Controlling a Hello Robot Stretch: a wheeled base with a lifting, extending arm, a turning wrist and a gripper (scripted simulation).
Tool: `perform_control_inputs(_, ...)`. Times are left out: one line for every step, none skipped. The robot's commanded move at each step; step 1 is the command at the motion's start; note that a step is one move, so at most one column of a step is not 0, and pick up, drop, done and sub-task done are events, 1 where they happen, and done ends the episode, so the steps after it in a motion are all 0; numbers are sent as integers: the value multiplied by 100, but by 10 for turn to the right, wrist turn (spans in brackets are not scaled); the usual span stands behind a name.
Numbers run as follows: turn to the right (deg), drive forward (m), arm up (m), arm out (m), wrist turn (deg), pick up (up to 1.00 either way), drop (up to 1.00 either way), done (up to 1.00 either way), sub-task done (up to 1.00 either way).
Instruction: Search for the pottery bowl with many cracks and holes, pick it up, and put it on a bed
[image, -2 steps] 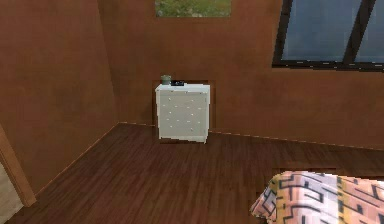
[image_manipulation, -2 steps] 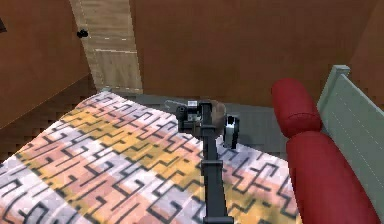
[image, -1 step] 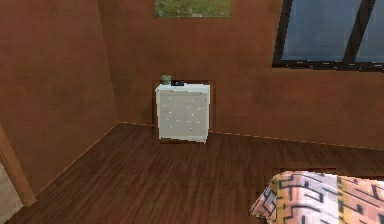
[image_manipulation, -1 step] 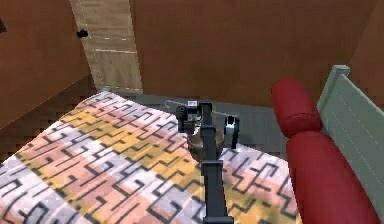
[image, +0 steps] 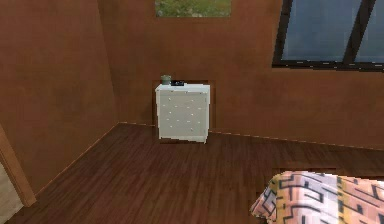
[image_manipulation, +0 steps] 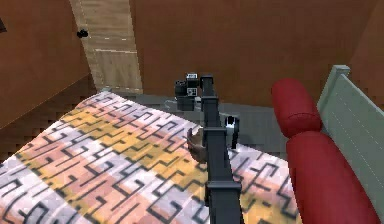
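Arm (image_manipulation: 216, 160) extends across patterned bed (image_manipulation: 110, 150); brownish object (image_manipulation: 199, 141) lies beside it. Gripper (image_manipulation: 183, 92) near the bed's far edge; whether it holds anything cannot be told.

**Dresser at the far wall, bed in the near corner**

Forward view: a dresser (image: 183, 112) stands against the back wall with small items (image: 170, 80) on top. A picture (image: 193, 8) hangs above it, a window (image: 330, 32) to its right, and the bed (image: 320, 198) lies at lower right. Arm side view: pillows (image_manipulation: 300, 112) lie against the headboard (image_manipulation: 352, 105) at right, and a door (image_manipulation: 110, 45) stands beyond the bed, upper left.
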Motion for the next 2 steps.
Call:
perform_control_inputs(0,0,0,-8,0,0,0,0,0)
perform_control_inputs(0,0,0,0,0,0,0,100,0)
